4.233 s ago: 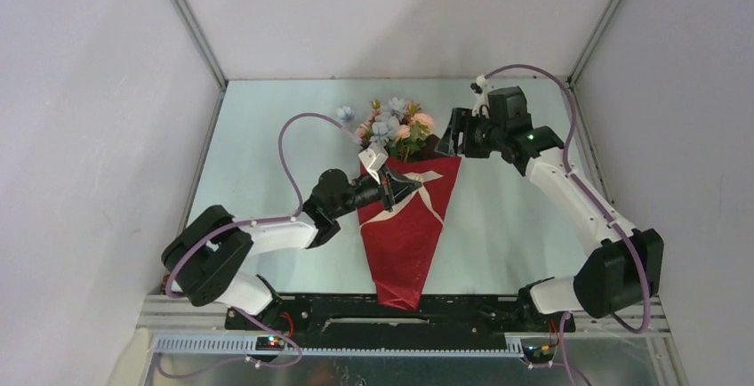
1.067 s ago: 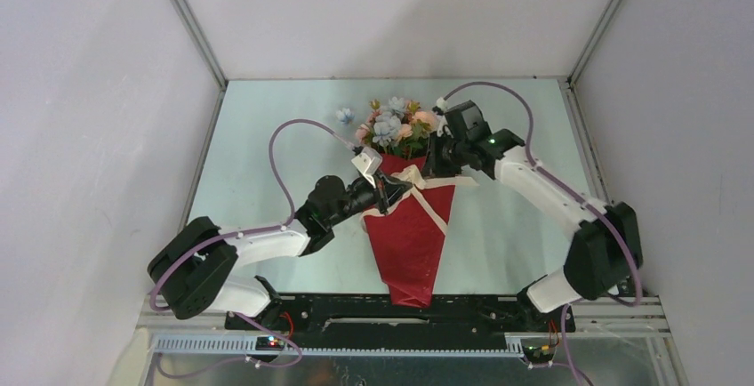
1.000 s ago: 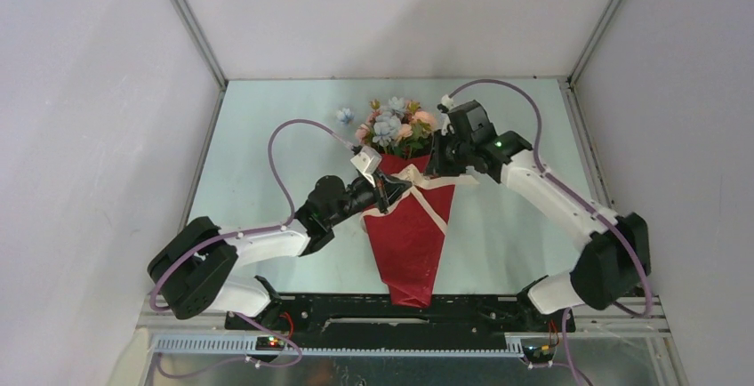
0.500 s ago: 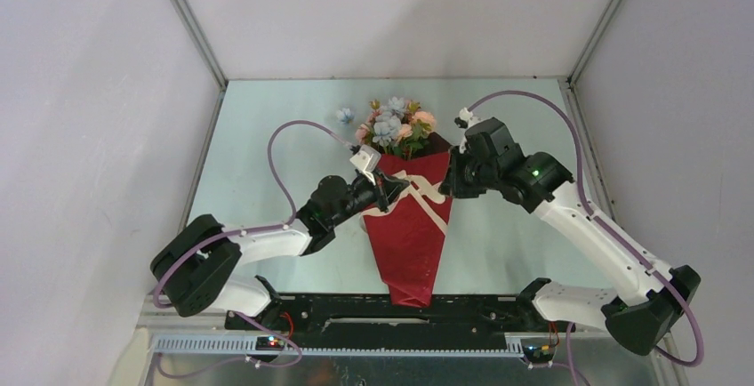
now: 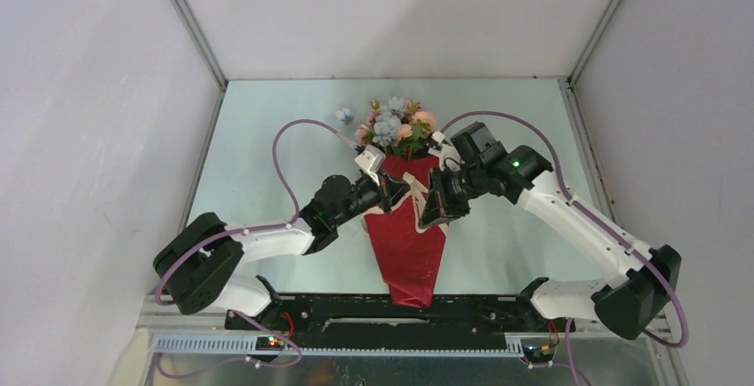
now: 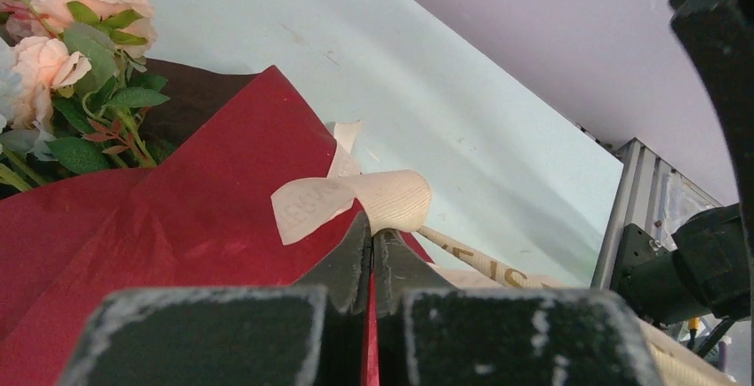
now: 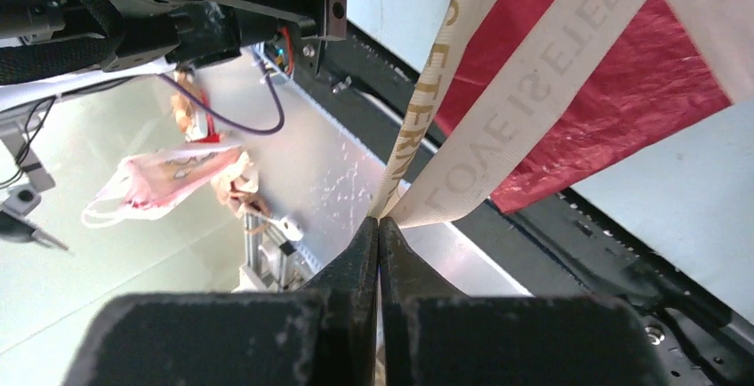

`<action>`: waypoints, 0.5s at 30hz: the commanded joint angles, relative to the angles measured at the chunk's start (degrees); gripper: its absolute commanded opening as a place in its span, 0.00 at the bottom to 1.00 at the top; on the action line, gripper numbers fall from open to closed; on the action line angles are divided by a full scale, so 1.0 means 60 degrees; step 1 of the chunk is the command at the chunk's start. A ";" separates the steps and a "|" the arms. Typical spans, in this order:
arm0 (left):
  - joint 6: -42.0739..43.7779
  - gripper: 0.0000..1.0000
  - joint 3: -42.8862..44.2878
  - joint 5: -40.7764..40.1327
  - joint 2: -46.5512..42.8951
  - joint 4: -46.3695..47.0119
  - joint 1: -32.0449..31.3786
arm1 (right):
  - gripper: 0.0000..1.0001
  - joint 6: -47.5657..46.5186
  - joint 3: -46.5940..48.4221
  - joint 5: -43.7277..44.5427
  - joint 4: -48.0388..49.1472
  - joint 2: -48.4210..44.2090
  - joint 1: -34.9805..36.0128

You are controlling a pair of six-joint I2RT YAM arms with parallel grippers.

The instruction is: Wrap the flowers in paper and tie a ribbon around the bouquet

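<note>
The paper [image 5: 407, 244] is a red cone lying on the table, point toward the arms' bases. The flowers [image 5: 396, 128], pink and pale blue, stick out of its far open end. My left gripper [image 5: 395, 192] hangs over the cone's upper left and is shut on a loop of the cream ribbon [image 6: 391, 199], just above the red paper [image 6: 204, 217]. My right gripper [image 5: 435, 214] is over the cone's right edge, shut on two strands of printed ribbon [image 7: 525, 110] that run taut up from its tips [image 7: 380, 221] across the paper [image 7: 658, 92].
One loose pale blue flower head [image 5: 344, 115] lies on the table left of the bouquet. The black base rail [image 5: 400, 310] runs along the near edge below the cone's point. White walls and metal frame posts enclose the table.
My right arm has swung from beside the flowers at the cone's far right toward the near side, drawing the ribbon over the cone. The left gripper has stayed almost in place.
</note>
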 commanded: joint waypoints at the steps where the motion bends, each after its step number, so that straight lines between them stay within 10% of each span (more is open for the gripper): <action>1: 0.0085 0.00 0.0346 -0.0207 0.0046 0.0087 0.0061 | 0.00 0.0036 0.0020 -0.1212 0.0050 0.0376 0.0104; 10: 0.0145 0.00 0.0337 -0.0321 0.0021 0.0044 0.0046 | 0.00 0.2238 -0.0799 -0.3827 0.2728 0.0754 0.0077; 15: 0.0150 0.00 0.0345 -0.0276 -0.0024 0.0038 0.0045 | 0.00 0.1165 -0.0872 -0.2592 0.1782 0.1254 0.0120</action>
